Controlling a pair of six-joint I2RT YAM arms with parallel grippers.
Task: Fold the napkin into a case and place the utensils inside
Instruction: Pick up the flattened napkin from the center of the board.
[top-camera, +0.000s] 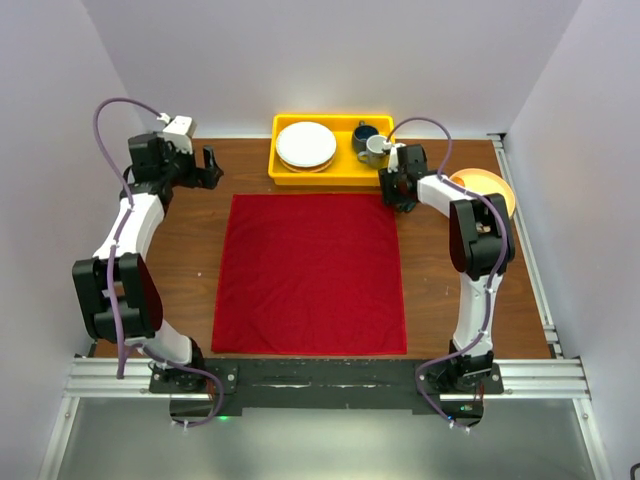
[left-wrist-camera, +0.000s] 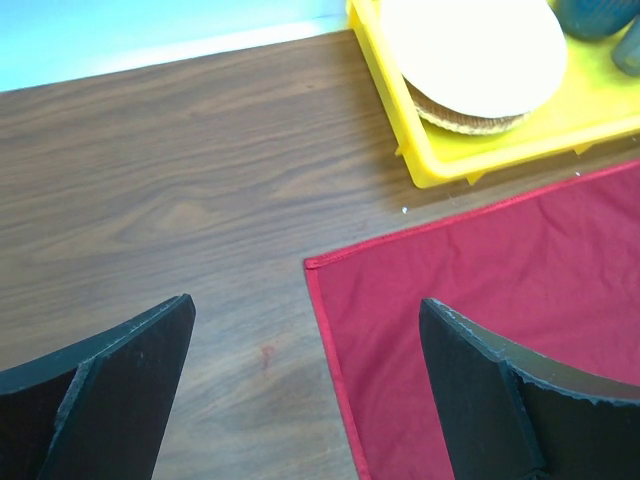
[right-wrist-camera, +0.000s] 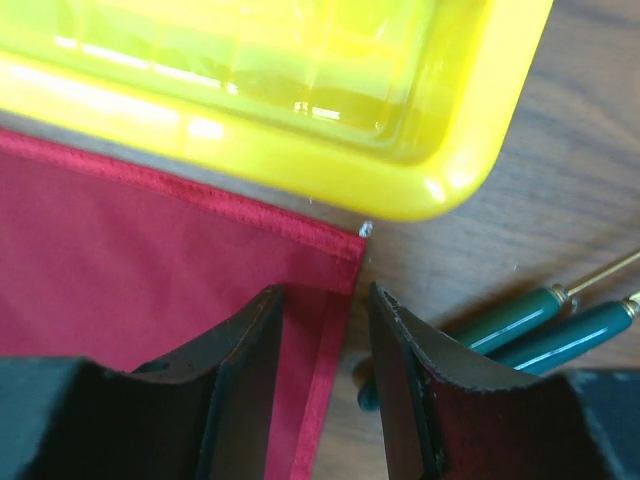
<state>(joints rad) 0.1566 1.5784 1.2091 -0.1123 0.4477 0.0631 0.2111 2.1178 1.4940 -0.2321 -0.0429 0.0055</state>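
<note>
The red napkin (top-camera: 310, 272) lies flat and unfolded on the wooden table. My left gripper (top-camera: 211, 166) is open and empty, up and left of the napkin's far left corner (left-wrist-camera: 312, 265); in the left wrist view (left-wrist-camera: 305, 305) its jaws stand wide apart above that corner. My right gripper (top-camera: 400, 198) is low at the far right corner (right-wrist-camera: 345, 245), open, with its jaws a narrow gap apart on either side of the napkin's right hem (right-wrist-camera: 325, 292). Two utensils (right-wrist-camera: 535, 322) with green handles and gold shafts lie just right of it on the table.
A yellow tray (top-camera: 330, 179) stands at the back just beyond the napkin, holding white plates (top-camera: 306, 145) and two mugs (top-camera: 371, 143). Its corner (right-wrist-camera: 440, 190) is close in front of my right fingers. An orange bowl (top-camera: 497, 190) sits at the right.
</note>
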